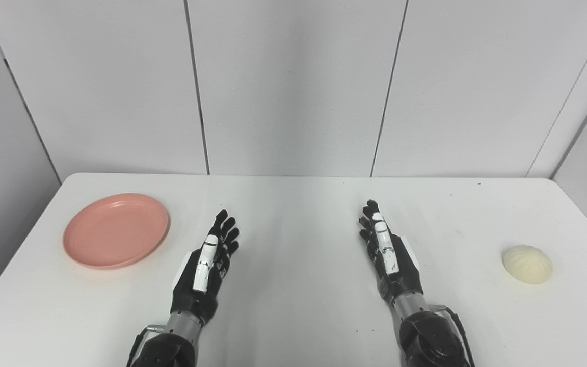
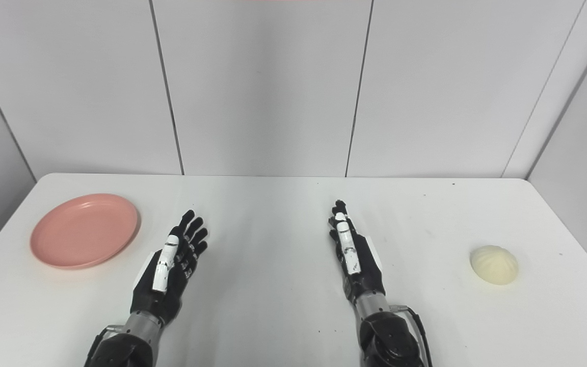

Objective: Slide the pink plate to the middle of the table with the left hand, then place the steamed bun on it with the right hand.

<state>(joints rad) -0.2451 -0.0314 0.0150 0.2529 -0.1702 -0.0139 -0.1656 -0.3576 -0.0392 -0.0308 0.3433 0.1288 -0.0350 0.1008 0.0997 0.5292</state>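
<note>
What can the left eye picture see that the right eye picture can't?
Only the left eye view: hardly anything extra, just a wider strip of grey wall at the left edge.

Only the right eye view: more wall on the right, and a thin pink streak at the very top edge; I cannot tell what it is.

Both: the white table, the pink plate on the left with nothing on it, the steamed bun on the right, and the left hand and right hand, both open and holding nothing.
</note>
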